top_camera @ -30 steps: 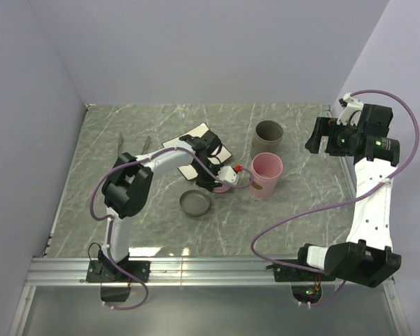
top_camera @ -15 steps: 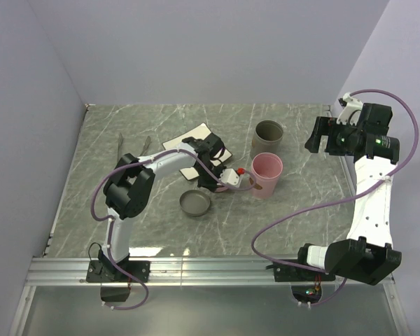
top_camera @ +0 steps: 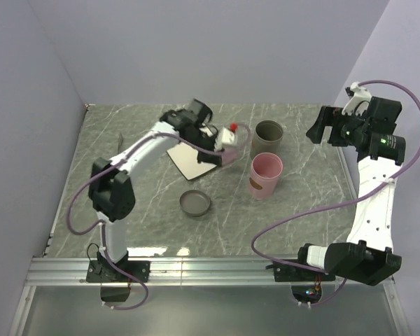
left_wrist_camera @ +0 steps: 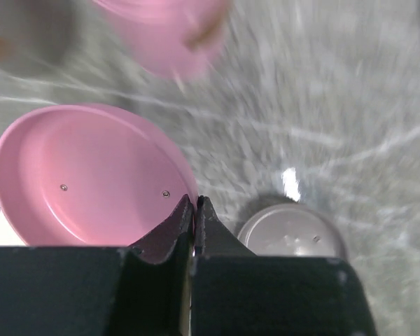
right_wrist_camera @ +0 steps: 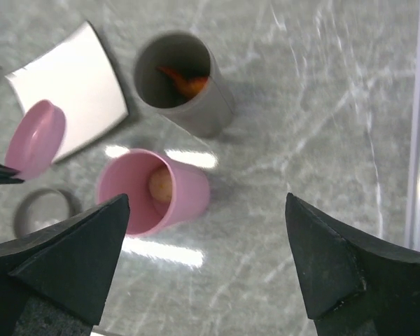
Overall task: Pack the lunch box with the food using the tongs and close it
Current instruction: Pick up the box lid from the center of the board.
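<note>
Left tool [left_wrist_camera: 194, 208] pinching pink lid [left_wrist_camera: 91, 168], plate [right_wrist_camera: 66, 87] near

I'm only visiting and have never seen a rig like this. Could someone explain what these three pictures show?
Two robot arms are bolted to the near edge of a grey marble-patterned table. One picture looks down from above. The other two come from a camera on each wrist.

On the table stand a tall grey cylindrical container with a curved orange-brown food piece inside, and a tall pink cylindrical container holding a pale beige ball. Nearby lie a white square plate and a round grey lid.

The left gripper is shut on the rim of a round pink lid. The right gripper is open and holds nothing.
</note>
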Robot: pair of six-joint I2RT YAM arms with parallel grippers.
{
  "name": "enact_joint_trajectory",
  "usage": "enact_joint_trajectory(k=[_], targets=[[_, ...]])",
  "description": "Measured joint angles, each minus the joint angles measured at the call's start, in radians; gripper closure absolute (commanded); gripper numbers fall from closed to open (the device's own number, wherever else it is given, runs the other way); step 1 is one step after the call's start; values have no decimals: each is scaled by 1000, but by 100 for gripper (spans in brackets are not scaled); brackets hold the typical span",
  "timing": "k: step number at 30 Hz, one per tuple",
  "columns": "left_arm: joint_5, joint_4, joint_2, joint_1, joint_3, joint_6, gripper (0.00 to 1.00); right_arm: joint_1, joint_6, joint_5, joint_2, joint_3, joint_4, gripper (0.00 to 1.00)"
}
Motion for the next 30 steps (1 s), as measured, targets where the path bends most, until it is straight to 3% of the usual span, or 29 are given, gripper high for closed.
enact_joint_trajectory(k=[5,12,15,20,30], targets=[[161,114,-151,102,12,-239,100,-2,94,-91,-40,2,126,3],[242,687,-515,179,-331,-773,100,-4,401,-292,-161,-111,449,7],[239,885,-615,185,-411,-909,100,-1,627,-402,-141,-176,661,10],[249,1115,-704,185,-475,-1019,99,91,1022,-476,-39,-335,1005,11],[287,1247,-768,185,-531,-1006,100,445,1437,-464,45,-407,1406,17]])
